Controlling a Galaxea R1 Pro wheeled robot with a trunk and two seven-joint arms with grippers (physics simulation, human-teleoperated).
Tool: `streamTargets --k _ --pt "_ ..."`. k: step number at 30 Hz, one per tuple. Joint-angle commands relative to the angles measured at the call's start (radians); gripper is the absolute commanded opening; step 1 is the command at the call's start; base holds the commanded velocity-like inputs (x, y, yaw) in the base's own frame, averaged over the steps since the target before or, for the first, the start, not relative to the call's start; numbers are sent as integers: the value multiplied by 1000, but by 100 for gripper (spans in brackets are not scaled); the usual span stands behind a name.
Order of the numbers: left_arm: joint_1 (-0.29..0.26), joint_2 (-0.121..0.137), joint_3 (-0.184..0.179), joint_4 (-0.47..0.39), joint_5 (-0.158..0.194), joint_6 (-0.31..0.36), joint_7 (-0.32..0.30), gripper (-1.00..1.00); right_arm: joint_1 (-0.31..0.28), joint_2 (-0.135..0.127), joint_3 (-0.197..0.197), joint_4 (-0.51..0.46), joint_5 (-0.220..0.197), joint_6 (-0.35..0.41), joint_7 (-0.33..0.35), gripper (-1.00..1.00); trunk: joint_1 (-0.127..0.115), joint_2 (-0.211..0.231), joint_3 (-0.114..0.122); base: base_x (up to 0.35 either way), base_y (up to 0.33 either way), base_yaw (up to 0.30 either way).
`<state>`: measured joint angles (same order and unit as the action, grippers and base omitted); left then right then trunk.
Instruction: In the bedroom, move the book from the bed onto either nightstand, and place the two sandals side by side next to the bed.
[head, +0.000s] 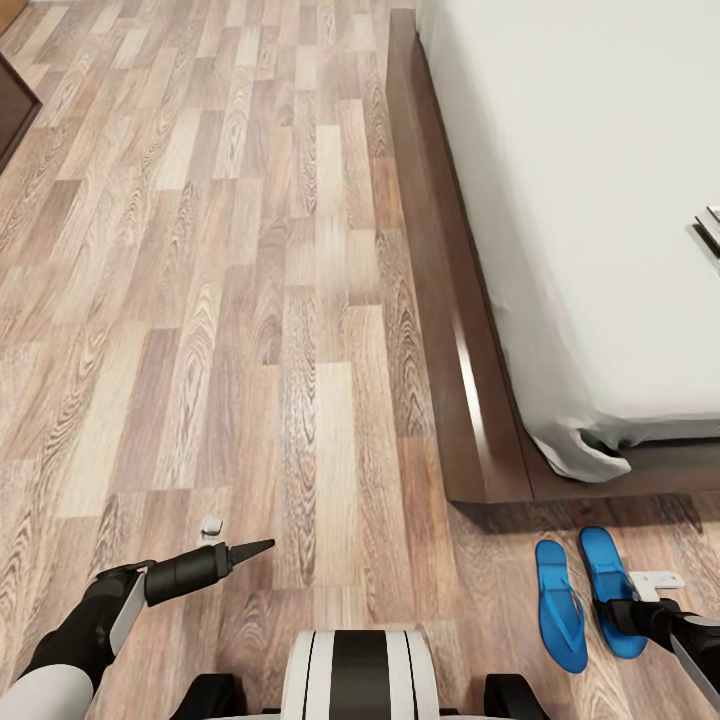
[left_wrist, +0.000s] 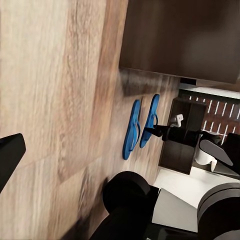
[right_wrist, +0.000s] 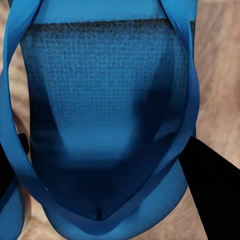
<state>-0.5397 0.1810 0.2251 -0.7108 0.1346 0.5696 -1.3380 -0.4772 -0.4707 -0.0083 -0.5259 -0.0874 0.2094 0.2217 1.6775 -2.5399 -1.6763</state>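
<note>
Two sandals (head: 560, 605) (head: 611, 590) lie side by side on the floor (head: 250, 300) at 5 o'clock, long axes toward 12, beside the bed (head: 600, 200); right claw (head: 612, 618) grips the right one; left claw (head: 250, 549) looks open

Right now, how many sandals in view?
2. Both lie side by side on the floor just off the bed's foot corner: left sandal lies free, right sandal sits under the right gripper.
</note>
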Motion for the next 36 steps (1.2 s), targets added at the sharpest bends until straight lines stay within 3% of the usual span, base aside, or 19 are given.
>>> streamTargets --k 1,12,22,27,36 --pt "0 0 1 0 2 10 -3 100 0 0 -1 -2 -9 7 2 -100 0 0 -1 2 -2 0" --pt "0 0 0 0 2 12 -3 100 0 0 -1 -1 -8 7 2 -100 4 -2 -35 0 0 0" --pt "0 0 0 -1 2 11 -3 100 0 0 -1 -2 -8 7 2 -100 4 -2 -35 0 0 0" --pt "0 0 0 0 2 12 -3 100 0 0 -1 -2 -8 7 2 -100 6 -3 -55 0 0 0" --pt "0 0 0 0 2 12 -3 100 0 0 -1 -1 -8 7 2 -100 6 -3 -55 0 0 0"
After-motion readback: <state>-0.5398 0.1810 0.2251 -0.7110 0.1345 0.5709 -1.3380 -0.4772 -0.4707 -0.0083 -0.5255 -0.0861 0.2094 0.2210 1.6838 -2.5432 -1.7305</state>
